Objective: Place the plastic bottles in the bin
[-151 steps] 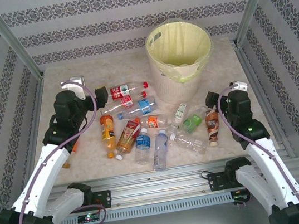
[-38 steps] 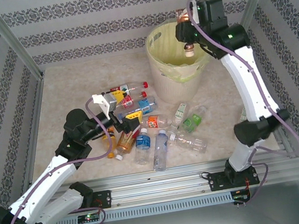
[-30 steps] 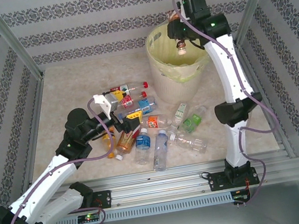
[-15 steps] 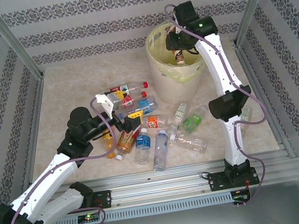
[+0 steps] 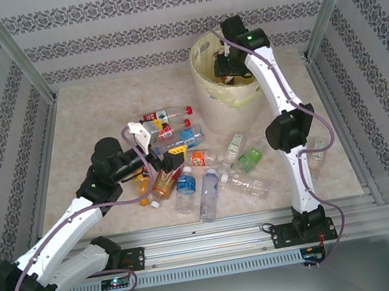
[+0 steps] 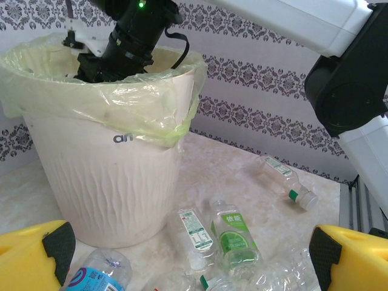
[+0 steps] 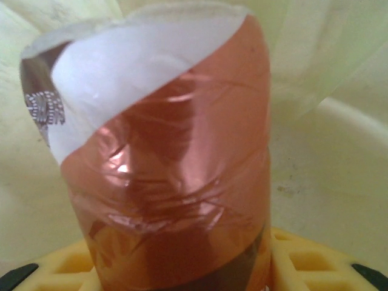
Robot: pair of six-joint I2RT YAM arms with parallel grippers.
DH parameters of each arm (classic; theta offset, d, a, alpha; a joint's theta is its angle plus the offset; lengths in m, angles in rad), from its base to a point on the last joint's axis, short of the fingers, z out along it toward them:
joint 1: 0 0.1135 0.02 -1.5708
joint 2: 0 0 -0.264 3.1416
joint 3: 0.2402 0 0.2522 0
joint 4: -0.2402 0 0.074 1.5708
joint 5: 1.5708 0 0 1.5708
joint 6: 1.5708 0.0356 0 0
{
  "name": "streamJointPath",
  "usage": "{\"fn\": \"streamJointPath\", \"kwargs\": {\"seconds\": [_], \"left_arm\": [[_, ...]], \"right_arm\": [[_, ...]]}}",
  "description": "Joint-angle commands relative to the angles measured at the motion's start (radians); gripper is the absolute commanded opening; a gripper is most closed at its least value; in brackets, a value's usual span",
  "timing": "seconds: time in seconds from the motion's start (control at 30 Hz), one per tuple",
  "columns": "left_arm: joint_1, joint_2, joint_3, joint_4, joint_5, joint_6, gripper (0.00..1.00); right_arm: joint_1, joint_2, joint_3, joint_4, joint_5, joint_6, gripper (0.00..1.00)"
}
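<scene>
In the last second your right gripper [image 5: 227, 65] has gone down from above the rim into the bin [image 5: 213, 110]; it is closed on the brown-labelled bottle [image 7: 176, 170], which now hangs inside the bin, so I judge only the release is left for this one. Your left gripper [image 5: 169, 157] is wide open and empty, hovering over the other plastic bottles [image 5: 185, 183] on the table [image 5: 88, 117].

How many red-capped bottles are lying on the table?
2: the far red-capped bottle lies left of the bin; the near red-capped bottle lies right beside it. Others may hide in the pile.
</scene>
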State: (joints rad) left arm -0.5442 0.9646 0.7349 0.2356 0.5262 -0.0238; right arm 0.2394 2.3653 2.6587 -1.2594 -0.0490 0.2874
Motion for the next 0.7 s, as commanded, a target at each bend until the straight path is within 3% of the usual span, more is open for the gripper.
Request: {"fn": "streamJointPath", "kwargs": {"seconds": [0.0,0.23,0.67], "left_arm": [[-0.007,0.006,0.042,-0.022,0.017,0.037,1.0],[-0.007,0.008,0.048,-0.037,0.018,0.047,1.0],[-0.007,0.006,0.06,-0.061,0.021,0.056,1.0]], "right_arm": [[-0.005,0.029,-0.008,-0.02,-0.021,-0.008,0.44],[-0.004,0.058,-0.02,-0.023,-0.02,-0.007,0.48],[-0.012,0.014,-0.018,-0.009,-0.029,0.003,0.72]]}}
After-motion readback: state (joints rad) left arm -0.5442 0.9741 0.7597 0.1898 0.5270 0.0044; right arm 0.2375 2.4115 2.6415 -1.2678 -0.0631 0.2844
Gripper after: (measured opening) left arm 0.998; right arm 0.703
